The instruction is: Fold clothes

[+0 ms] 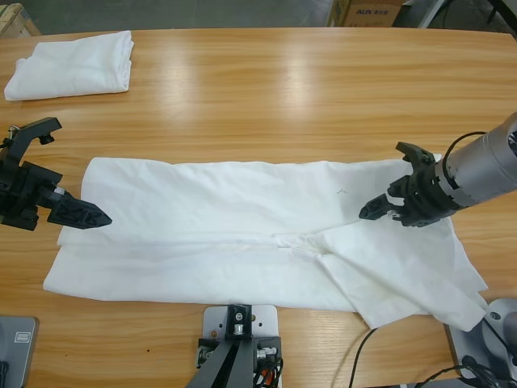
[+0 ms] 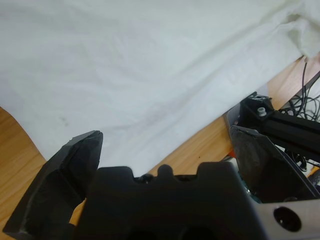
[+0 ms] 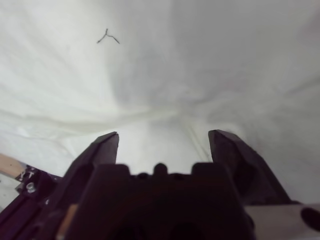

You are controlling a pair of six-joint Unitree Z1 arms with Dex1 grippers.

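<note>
White cotton covered the middle of the wooden bench point(image 1: 266, 89): a T-shirt point(image 1: 242, 234) lay spread flat and lengthwise across it, its near edge close to the bench's front edge and one end rumpled into loose overlapping flaps toward the near right corner in the high view. A tiny dark printed mark point(image 1: 342, 192) showed on the shirt's upper layer, right of centre, and the same mark point(image 3: 107, 37) appeared in the right wrist view as a small forked line ahead of the jaws. A second white T-shirt point(image 1: 71, 65), already folded into a compact bundle, sat well apart at the far left corner of the bench. The left claw point(image 1: 77, 212) came in from the left edge of the high view, its black jaws spread wide apart, one tip lying over the shirt's left end and the other raised off to the side above bare wood; in the left wrist view the left claw point(image 2: 167, 145) held nothing, with white cloth and a strip of bench beyond it. The right claw point(image 1: 392, 190) reached in from the right edge on its silver arm point(image 1: 485, 166), jaws apart over the cloth, empty, just beside the printed mark.
</note>
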